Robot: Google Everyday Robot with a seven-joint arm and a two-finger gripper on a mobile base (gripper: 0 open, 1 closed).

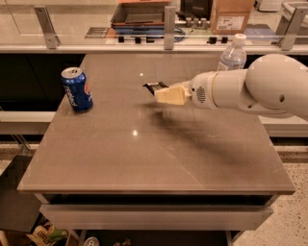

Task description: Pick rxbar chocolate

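Note:
The rxbar chocolate (154, 87) is a small black bar with white print. It sticks out to the left of my cream-coloured gripper (163, 93), which is shut on its right end. The bar hangs a little above the brown table (144, 158), near the middle of its far half, with a shadow beneath it. My white arm reaches in from the right.
A blue soda can (77, 90) stands upright near the table's left edge. A clear water bottle (232, 55) stands at the far right, just behind my arm. Behind the table is a glass-railed counter with a dark tray (142, 12) and a cardboard box (233, 17).

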